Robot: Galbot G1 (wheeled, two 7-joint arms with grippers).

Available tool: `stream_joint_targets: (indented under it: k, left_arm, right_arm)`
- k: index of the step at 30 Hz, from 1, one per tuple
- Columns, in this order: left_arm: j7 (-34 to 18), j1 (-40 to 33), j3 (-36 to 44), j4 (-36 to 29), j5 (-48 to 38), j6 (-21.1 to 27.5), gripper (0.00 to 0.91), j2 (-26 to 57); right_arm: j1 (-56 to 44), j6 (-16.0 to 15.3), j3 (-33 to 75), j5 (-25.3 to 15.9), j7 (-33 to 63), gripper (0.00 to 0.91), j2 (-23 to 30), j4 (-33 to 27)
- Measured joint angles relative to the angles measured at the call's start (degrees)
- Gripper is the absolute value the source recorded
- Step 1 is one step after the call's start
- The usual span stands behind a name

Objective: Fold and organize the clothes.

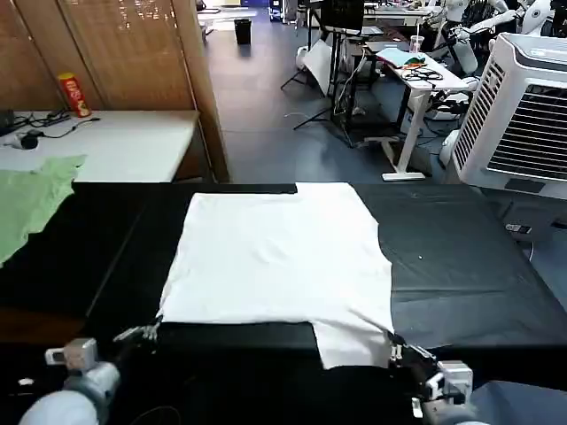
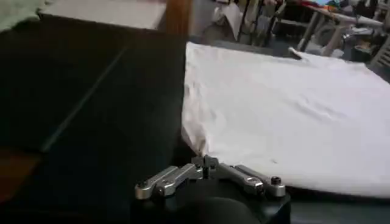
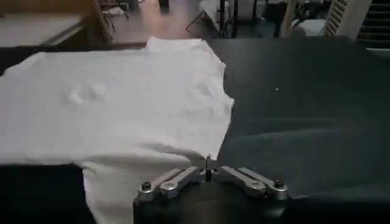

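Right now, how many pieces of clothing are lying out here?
2: a white T-shirt spread on the black table between both claws, and a pale green garment at the table's far left edge.

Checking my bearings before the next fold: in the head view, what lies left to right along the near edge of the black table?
left gripper at the shirt's near left corner → white T-shirt → right gripper at its near right corner.

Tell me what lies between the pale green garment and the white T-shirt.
Only bare black table top lies between the green garment and the T-shirt; the head view shows this stretch.
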Motion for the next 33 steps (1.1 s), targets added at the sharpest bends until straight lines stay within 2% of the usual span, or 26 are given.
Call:
stream_joint_targets:
  k: [5, 17, 25, 26, 27, 28, 33]
  left_arm:
    - [0.3, -6.7, 2.5, 2.7, 3.3, -1.1, 0.000, -2.9]
    - [2.8, -20.8, 7.9, 12.7, 7.0, -2.5, 0.000, -5.0]
    - [2.9, -27.2, 11.6, 18.1, 8.2, -2.2, 0.000, -4.4]
    - [3.0, -27.6, 11.9, 18.6, 8.4, -2.2, 0.000, -4.3]
    - [3.0, -28.0, 12.3, 19.0, 8.7, -2.3, 0.000, -4.3]
    - [3.0, -28.4, 12.5, 19.6, 9.0, -2.3, 0.878, -4.2]
    - [3.0, -29.3, 12.9, 20.9, 9.9, -2.3, 0.878, -4.2]
  right_arm:
    - [8.0, 2.1, -2.7, -1.8, -1.1, 0.000, -1.4, -8.2]
    - [21.8, 3.0, -10.2, -4.7, -2.3, 0.000, -1.5, -22.3]
    - [27.8, 5.7, -13.5, -5.4, -3.4, 0.000, -1.1, -28.6]
    - [28.0, 5.7, -13.5, -6.1, -4.3, 0.049, -1.3, -28.7]
    - [28.0, 5.6, -13.4, -6.8, -5.1, 0.049, -1.4, -28.7]
    - [28.0, 5.2, -13.3, -7.3, -5.9, 0.878, -1.6, -28.7]
    - [25.2, 1.2, -11.3, -6.3, -7.4, 0.878, -2.9, -25.3]
